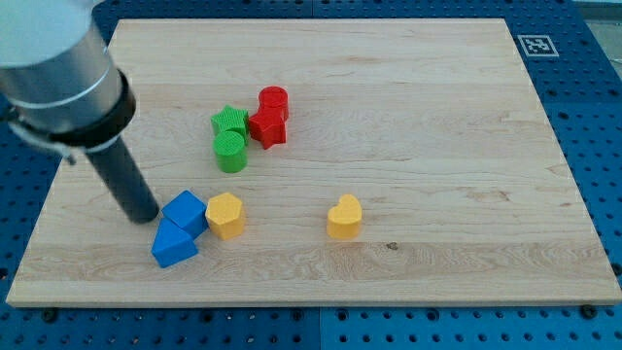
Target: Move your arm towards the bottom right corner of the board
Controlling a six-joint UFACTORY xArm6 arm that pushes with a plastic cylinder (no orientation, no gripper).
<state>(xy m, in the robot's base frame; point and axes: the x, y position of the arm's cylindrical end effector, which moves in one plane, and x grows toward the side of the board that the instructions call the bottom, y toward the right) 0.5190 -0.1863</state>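
Note:
My tip (pixel 143 216) rests on the wooden board (pixel 437 117) at the view's left, just left of a blue cube (pixel 186 211). A blue triangular block (pixel 172 245) lies right below the cube, touching it. A yellow hexagonal block (pixel 225 214) sits just right of the blue cube. A yellow heart-shaped block (pixel 344 217) lies near the board's middle, lower down. Above, a green star (pixel 230 122) and a green cylinder (pixel 230 152) cluster with a red star (pixel 266 126) and a red cylinder (pixel 274 100).
The board lies on a blue perforated table (pixel 593 107). A black-and-white marker tag (pixel 535 45) sits off the board's top right corner. The arm's grey body (pixel 58 68) covers part of the board's left edge.

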